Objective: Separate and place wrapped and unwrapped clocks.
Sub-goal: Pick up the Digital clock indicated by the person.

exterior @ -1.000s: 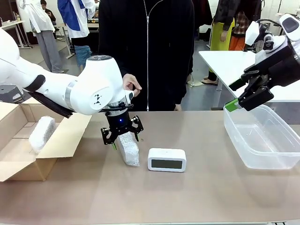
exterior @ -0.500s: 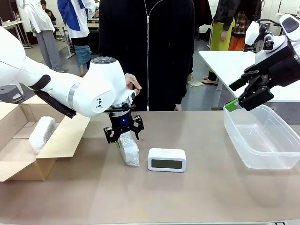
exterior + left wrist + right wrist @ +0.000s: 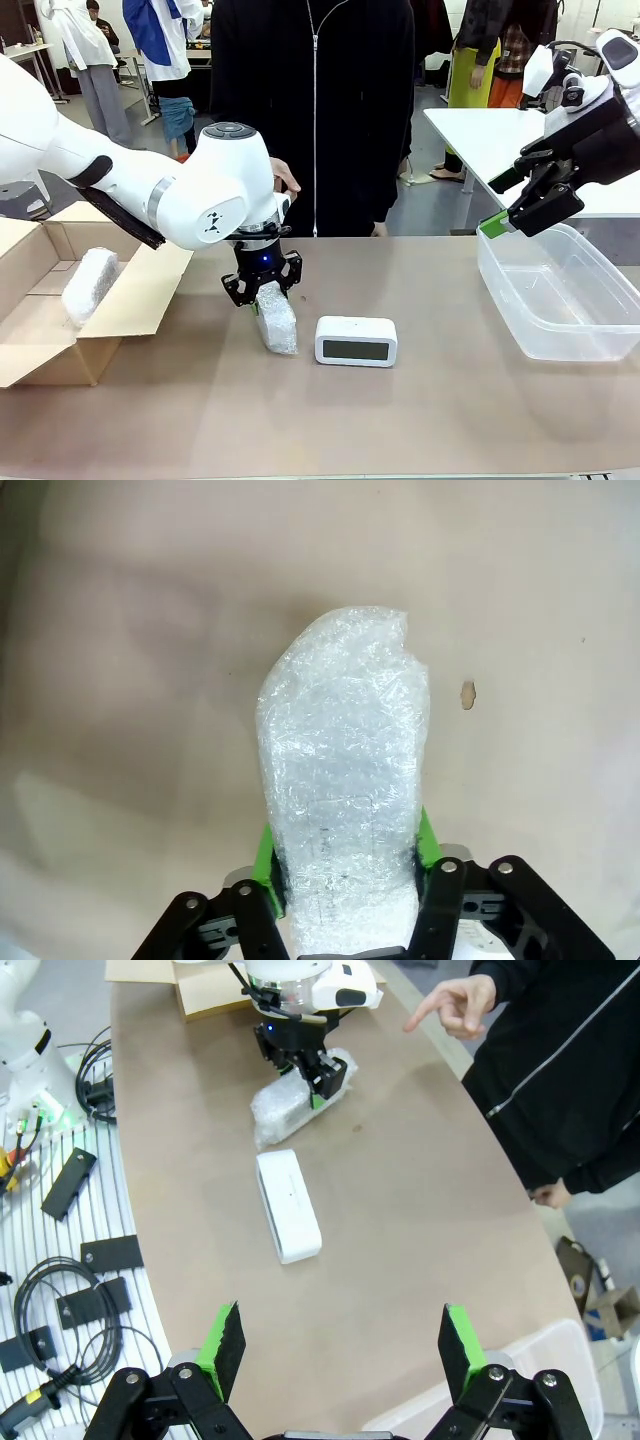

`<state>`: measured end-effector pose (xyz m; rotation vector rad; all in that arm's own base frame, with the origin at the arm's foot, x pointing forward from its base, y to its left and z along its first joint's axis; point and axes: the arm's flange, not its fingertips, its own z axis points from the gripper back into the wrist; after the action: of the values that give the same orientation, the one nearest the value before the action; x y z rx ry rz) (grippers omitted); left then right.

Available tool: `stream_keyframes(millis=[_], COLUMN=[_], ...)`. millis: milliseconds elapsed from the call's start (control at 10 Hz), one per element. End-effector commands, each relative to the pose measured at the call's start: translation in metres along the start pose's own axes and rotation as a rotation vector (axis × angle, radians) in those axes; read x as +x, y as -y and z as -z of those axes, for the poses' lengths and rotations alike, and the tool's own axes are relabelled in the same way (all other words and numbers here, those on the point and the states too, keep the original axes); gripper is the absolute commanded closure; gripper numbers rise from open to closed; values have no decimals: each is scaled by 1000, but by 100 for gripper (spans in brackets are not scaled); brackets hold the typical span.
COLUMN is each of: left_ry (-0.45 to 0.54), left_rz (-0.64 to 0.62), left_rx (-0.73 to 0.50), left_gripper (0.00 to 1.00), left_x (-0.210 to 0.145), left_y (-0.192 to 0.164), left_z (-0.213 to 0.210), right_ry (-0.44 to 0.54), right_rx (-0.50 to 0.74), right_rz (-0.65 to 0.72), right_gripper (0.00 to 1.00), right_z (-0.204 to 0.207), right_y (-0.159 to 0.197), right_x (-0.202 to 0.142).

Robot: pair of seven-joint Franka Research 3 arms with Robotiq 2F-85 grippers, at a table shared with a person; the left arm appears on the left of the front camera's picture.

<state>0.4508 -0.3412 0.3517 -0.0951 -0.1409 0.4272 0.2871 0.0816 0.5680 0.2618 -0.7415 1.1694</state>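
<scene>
Item under handling: one wrapped bundle, in whitish bubble wrap, lying on the table left of centre. Its long axis runs from the far side toward the robot's edge, slightly slanted. In the left wrist view it runs straight away from the fingers, up the picture.

The left gripper stands over the bundle's far end. Its green pads sit against either flank of the wrap across the short width. They appear to be pinching it. Whether the held end is clear of the table cannot be told.

The bare clock, white with a dark blank screen, lies just beside the bundle on the robot's right, apart from it. A second bundle rests in the open cardboard box at the left edge.

Judgement: the held bundle belongs with its like in that box. The box lies to the left of the grip, on the left arm's own side. The move therefore calls for a lift and a sideways carry away from the clock.

The right gripper hangs above the clear plastic bin, fingers spread wide and empty, well apart from the clock. The person's hand is held behind the left arm with a finger extended.

No brand, label or legible writing is found on any item.
</scene>
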Motion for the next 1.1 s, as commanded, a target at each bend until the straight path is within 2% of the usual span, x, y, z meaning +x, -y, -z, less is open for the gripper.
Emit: stream_keyframes(millis=[0, 100, 200, 300, 500, 700, 1000], left_ry=[30, 39, 46, 56, 76, 36, 12], left_rz=[-36, -42, -48, -47, -36, 33, 55], left_rx=[11, 6, -18, -39, -67, -103, -119], left_gripper=[61, 54, 81, 61, 61, 61, 61], left_x=[-1, 0, 1, 3, -3, -16, -34], left_y=[11, 7, 3, -4, -23, -48, -60], left_z=[2, -4, -14, -34, -101, -180, -240], right_ry=[17, 17, 17, 17, 17, 17, 17], right_rx=[21, 21, 21, 21, 21, 21, 21], right_rz=[15, 15, 15, 15, 15, 15, 15], right_gripper=[0, 0, 0, 0, 0, 0, 0], right_z=[2, 2, 2, 2, 2, 2, 2], right_y=[0, 0, 0, 0, 0, 0, 0], right_x=[0, 0, 0, 0, 0, 0, 0])
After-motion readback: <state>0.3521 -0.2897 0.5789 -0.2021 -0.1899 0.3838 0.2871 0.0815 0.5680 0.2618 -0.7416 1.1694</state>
